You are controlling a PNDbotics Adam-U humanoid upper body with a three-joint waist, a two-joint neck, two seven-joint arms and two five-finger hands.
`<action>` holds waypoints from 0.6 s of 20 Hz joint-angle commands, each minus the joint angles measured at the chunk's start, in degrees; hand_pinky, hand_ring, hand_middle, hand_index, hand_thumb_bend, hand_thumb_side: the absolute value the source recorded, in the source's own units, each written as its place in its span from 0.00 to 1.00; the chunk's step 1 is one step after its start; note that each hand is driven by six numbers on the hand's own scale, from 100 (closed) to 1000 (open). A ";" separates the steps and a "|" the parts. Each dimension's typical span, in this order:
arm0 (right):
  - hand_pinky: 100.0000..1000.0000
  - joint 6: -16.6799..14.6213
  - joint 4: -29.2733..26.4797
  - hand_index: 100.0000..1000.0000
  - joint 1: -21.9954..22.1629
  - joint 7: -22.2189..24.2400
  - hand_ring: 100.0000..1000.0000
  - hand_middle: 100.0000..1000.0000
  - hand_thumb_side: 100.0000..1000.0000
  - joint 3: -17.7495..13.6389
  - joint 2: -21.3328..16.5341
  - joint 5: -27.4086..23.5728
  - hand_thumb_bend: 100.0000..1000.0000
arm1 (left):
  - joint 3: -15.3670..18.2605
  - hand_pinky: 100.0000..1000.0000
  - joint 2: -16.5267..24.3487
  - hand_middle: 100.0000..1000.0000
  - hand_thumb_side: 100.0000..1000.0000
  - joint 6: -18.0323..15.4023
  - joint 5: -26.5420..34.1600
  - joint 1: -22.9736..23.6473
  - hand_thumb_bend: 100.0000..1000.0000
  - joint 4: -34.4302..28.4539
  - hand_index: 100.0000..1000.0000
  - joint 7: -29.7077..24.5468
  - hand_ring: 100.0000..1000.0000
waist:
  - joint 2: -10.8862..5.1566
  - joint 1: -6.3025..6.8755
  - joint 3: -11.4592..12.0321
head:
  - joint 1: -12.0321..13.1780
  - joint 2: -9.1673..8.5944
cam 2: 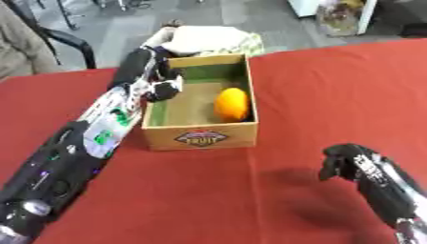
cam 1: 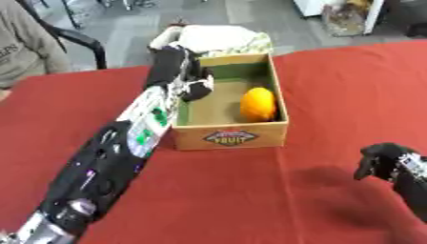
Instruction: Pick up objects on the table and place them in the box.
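A cardboard fruit box [cam 1: 230, 137] with a green inside stands on the red table, at the far middle. An orange round fruit [cam 1: 259, 104] lies inside it, against the right wall. My left arm reaches up from the lower left, and my left hand [cam 1: 177, 66] hangs over the box's left wall. Its fingers [cam 1: 198, 89] droop relaxed into the box, and I see nothing in them. My right hand [cam 2: 343, 161] hovers low at the right, well in front of the box, with fingers curled and holding nothing.
A white crumpled bundle [cam 1: 220, 38] lies just behind the box. The red tablecloth [cam 1: 350, 90] spreads to the right and front. A person's sleeve [cam 1: 23, 45] and a black chair [cam 1: 82, 39] show at the far left edge.
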 commanded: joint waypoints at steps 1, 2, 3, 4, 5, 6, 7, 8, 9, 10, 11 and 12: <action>0.52 -0.05 -1.32 0.65 -0.38 -0.30 0.49 0.47 0.71 -0.53 -0.46 -0.16 0.00 | 3.19 0.46 3.58 0.39 0.37 0.80 7.99 2.82 0.00 -8.23 0.49 5.79 0.42 | -0.85 -0.37 0.26 | -0.24 -0.50; 0.52 -0.07 -1.34 0.65 -0.37 -0.35 0.49 0.47 0.71 -0.58 -0.49 -0.15 0.00 | 3.77 0.46 4.16 0.39 0.44 0.80 10.38 4.36 0.00 -10.16 0.49 7.69 0.42 | -0.80 -0.38 0.35 | -0.37 -0.52; 0.52 -0.09 -1.35 0.65 -0.35 -0.41 0.49 0.47 0.71 -0.63 -0.54 -0.12 0.00 | 4.38 0.46 4.70 0.40 0.46 0.62 12.68 6.03 0.00 -12.08 0.49 9.50 0.43 | -0.77 -0.39 0.46 | -0.44 -0.46; 0.52 -0.12 -1.36 0.65 -0.34 -0.43 0.49 0.47 0.71 -0.64 -0.56 -0.11 0.00 | 4.93 0.47 5.11 0.41 0.50 0.35 14.71 7.64 0.00 -13.80 0.50 11.11 0.43 | -0.74 -0.44 0.59 | -0.47 -0.46; 0.52 -0.15 -1.37 0.65 -0.31 -0.44 0.49 0.47 0.71 -0.65 -0.57 -0.10 0.00 | 5.51 0.47 5.34 0.41 0.55 -0.07 16.61 9.28 0.00 -15.42 0.50 12.57 0.44 | -0.69 -0.47 0.75 | -0.47 -0.49; 0.52 -0.14 -1.35 0.65 -0.30 -0.46 0.49 0.47 0.71 -0.66 -0.60 -0.06 0.00 | 6.11 0.47 5.45 0.42 0.57 -0.60 18.51 10.87 0.00 -16.87 0.50 13.93 0.44 | -0.65 -0.50 0.88 | -0.42 -0.44; 0.52 -0.15 -1.35 0.65 -0.31 -0.45 0.49 0.47 0.70 -0.66 -0.59 -0.04 0.00 | 6.63 0.48 5.56 0.42 0.59 -1.05 20.19 12.37 0.00 -18.04 0.50 15.18 0.45 | -0.65 -0.52 0.95 | -0.45 -0.34; 0.52 -0.19 -1.37 0.65 -0.32 -0.47 0.49 0.47 0.70 -0.69 -0.58 -0.07 0.00 | 7.01 0.48 5.55 0.43 0.62 -1.65 21.79 13.71 0.00 -19.09 0.51 16.19 0.45 | -0.67 -0.56 1.01 | -0.58 -0.32; 0.52 -0.22 -1.38 0.65 -0.32 -0.52 0.49 0.47 0.70 -0.75 -0.59 -0.10 0.00 | 7.36 0.48 5.43 0.43 0.65 -2.33 23.30 14.85 0.00 -19.93 0.51 17.06 0.45 | -0.70 -0.61 1.07 | -0.67 -0.33; 0.52 -0.25 -1.37 0.65 -0.30 -0.58 0.49 0.47 0.70 -0.79 -0.60 -0.13 0.00 | 7.70 0.48 5.24 0.43 0.67 -2.95 24.69 15.86 0.00 -20.54 0.51 17.95 0.46 | -0.75 -0.69 1.17 | -0.71 -0.33; 0.52 -0.27 -1.36 0.65 -0.25 -0.61 0.49 0.47 0.70 -0.82 -0.60 -0.14 0.00 | 8.00 0.48 4.97 0.43 0.68 -3.63 25.99 16.72 0.00 -21.09 0.51 18.76 0.46 | -0.78 -0.75 1.30 | -0.67 -0.33; 0.52 -0.28 -1.35 0.65 -0.21 -0.62 0.49 0.47 0.70 -0.81 -0.60 -0.14 0.00 | 8.29 0.48 4.72 0.43 0.70 -4.32 27.22 17.55 0.00 -21.54 0.50 19.51 0.46 | -0.80 -0.78 1.42 | -0.55 -0.33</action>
